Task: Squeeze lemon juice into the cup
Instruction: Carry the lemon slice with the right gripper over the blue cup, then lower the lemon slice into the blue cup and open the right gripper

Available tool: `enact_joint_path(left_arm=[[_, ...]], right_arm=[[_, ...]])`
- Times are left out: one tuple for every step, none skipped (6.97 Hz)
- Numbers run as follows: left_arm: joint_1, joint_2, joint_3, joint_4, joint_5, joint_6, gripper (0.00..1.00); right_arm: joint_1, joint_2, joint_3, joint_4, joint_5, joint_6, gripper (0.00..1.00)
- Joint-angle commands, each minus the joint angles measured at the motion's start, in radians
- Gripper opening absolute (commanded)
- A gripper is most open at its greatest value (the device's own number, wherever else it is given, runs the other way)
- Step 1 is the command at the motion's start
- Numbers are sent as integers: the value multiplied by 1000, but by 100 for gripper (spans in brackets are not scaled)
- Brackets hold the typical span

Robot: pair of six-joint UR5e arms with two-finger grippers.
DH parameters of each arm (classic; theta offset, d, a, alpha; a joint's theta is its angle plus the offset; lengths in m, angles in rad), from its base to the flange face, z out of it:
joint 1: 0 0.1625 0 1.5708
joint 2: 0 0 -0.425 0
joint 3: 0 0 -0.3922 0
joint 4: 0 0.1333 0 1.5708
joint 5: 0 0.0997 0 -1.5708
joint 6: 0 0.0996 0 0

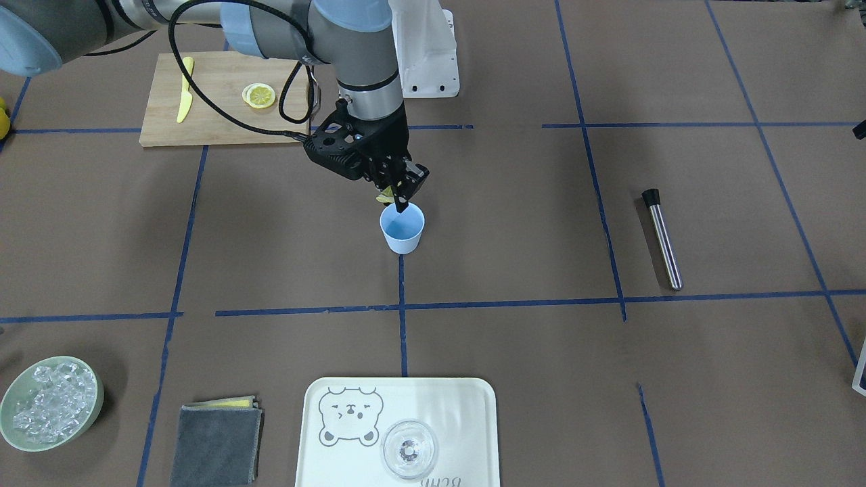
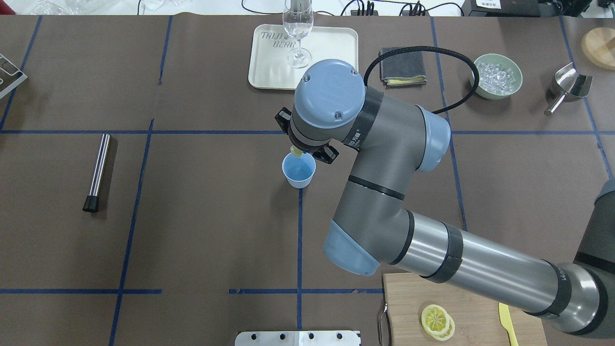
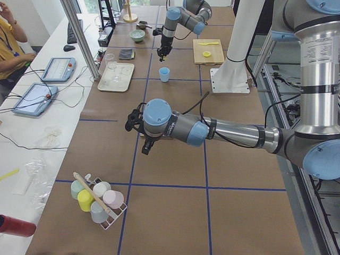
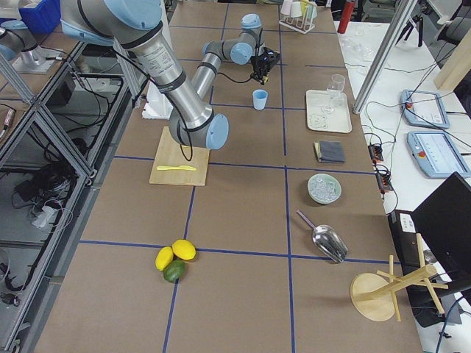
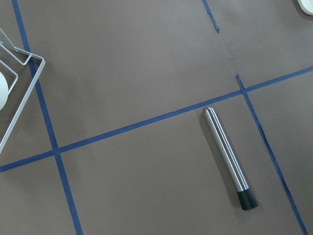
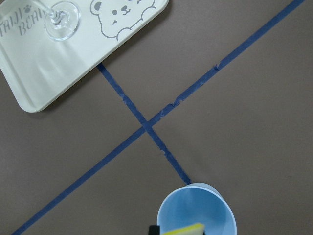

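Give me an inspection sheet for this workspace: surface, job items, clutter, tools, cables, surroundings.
Surface: brown table, blue tape grid.
Job's things: lemon held over the mouth of the upright cup.
Clutter: cutting board with spare slices and knife; metal rod; ice bowl; cloth; tray with glass.
Tools: right tool shut on the lemon; left tool open and empty.
Cables: black cable loops off the right arm.
Surroundings: operator at side bench.

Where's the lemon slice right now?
Front-facing view, centre: the lemon slice is pinched in the right hand, just above the light-blue cup mid-table.
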Motion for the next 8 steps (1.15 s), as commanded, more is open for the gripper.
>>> enact_joint_path(left_arm=[[0,0,1,0,0,-1,100],[0,0,-1,0,0,-1,100],[0,0,1,0,0,-1,100],[-2,0,1,-8,0,-1,100],[-5,0,1,-11,0,-1,100],[-5,2,1,-11,0,-1,100],[-6,2,-1,-11,0,-1,100],[-9,2,-5,-11,0,-1,100]], right_arm=[[-14,9,-35,3,3,1,39],[-23,7,-52,3,3,1,42],[-35,6,-54,3,3,1,45],[-51,0,-55,3,2,1,47],[-55,-5,-57,3,2,0,48],[-59,-12,-58,3,2,0,50],[-59,-14,-61,3,2,-5,50],[-57,-13,-72,6,0,-8,50]])
